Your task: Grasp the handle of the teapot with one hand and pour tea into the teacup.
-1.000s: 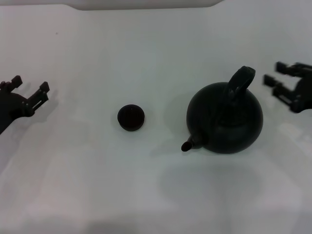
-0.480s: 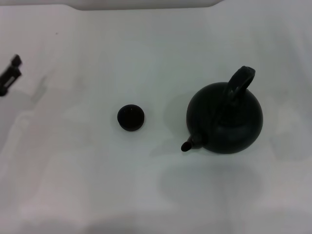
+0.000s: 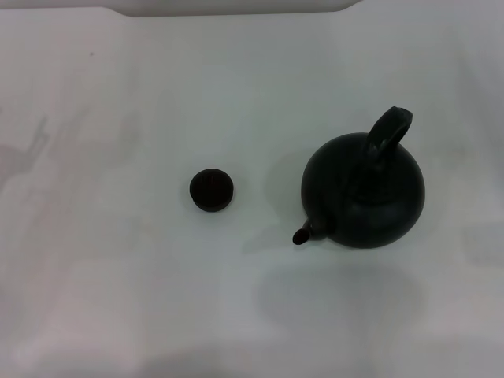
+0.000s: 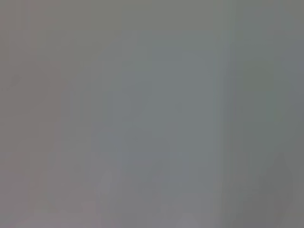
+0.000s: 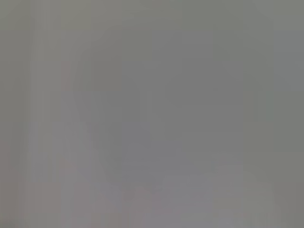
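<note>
The round matte black teapot [image 3: 364, 191] stands on the white table at the right in the head view. Its arched black handle [image 3: 386, 135] rises over its top, leaning toward the far right. Its short spout [image 3: 305, 233] points to the near left. The tiny dark teacup [image 3: 211, 190] stands upright to the left of the teapot, a clear gap between them. Neither gripper shows in any view. Both wrist views show only a plain grey surface.
The white table [image 3: 118, 276] spreads all round the two objects. Its far edge [image 3: 236, 9] runs along the top of the head view. A faint shadow lies on the table at the far left.
Both grippers have drawn out of the head view: the right one left first, then the left one slid off the left edge. The teapot and teacup have not moved.
</note>
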